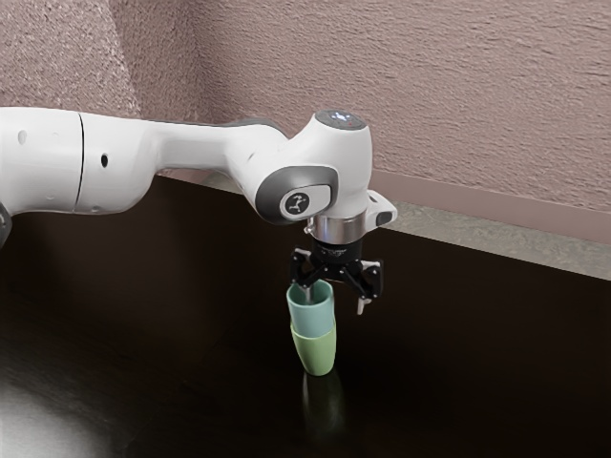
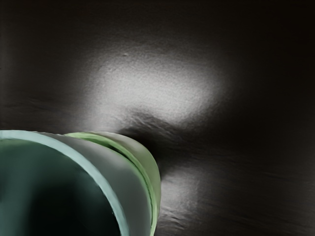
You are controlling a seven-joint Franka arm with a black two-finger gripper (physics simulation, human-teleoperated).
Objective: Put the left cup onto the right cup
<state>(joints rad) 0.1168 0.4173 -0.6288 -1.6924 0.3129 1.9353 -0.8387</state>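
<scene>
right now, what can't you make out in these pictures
1. Exterior view: the lower part of the blue cup, hidden inside the green cup.
2. Exterior view: one finger of the open gripper, partly behind the blue cup's rim; contact cannot be told.
3. Wrist view: both cups, cut off by the picture's edges; the blue cup's inside is too dark to see its bottom.

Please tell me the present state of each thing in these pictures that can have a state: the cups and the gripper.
teal cup: upright, nested in the green cup, with its upper part standing out.
green cup: upright on the dark table, holding the teal cup inside it.
gripper: open, at the teal cup's rim; the finger toward the exterior view's right stands clear of the cup.
</scene>
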